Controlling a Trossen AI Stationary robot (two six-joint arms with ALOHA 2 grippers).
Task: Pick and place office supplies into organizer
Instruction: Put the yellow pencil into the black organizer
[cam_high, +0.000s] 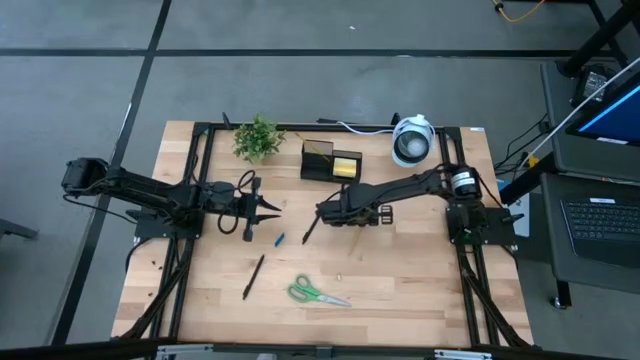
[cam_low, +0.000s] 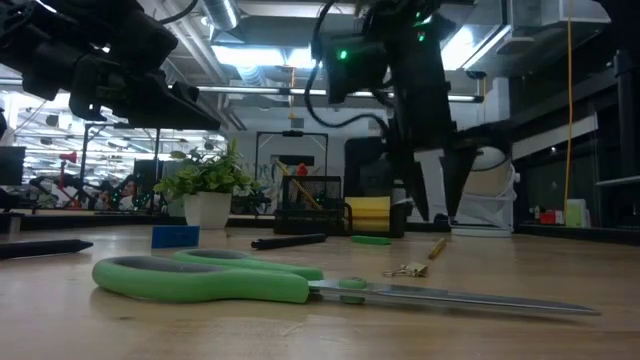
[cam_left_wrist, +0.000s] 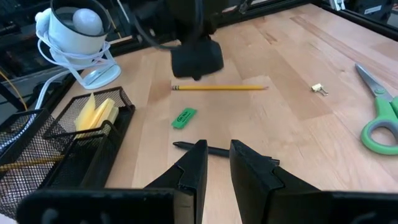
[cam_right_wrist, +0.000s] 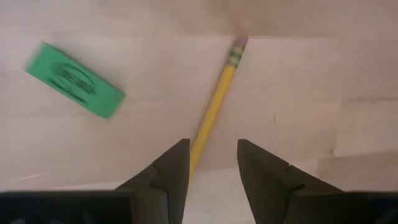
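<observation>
Yellow wooden pencil (cam_right_wrist: 214, 106): light, stiff, slim; best pinched mid-shaft.
Right gripper (cam_right_wrist: 213, 163): spread open, empty, above the pencil.
Left gripper (cam_left_wrist: 214, 163): unclenched, empty, at nine o'clock.

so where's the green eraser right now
The green eraser lies flat on the bare table, mid-table in the left wrist view, between the yellow pencil and a black pen, just off the mesh organizer.

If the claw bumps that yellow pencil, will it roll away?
Probably a little. The pencil lies flat on bare wood, free on all sides, so a sideways nudge may roll it. It looks thin, stiff and light, so the right claw, open over it, should lift it unbent, though it might slip or swivel.
</observation>
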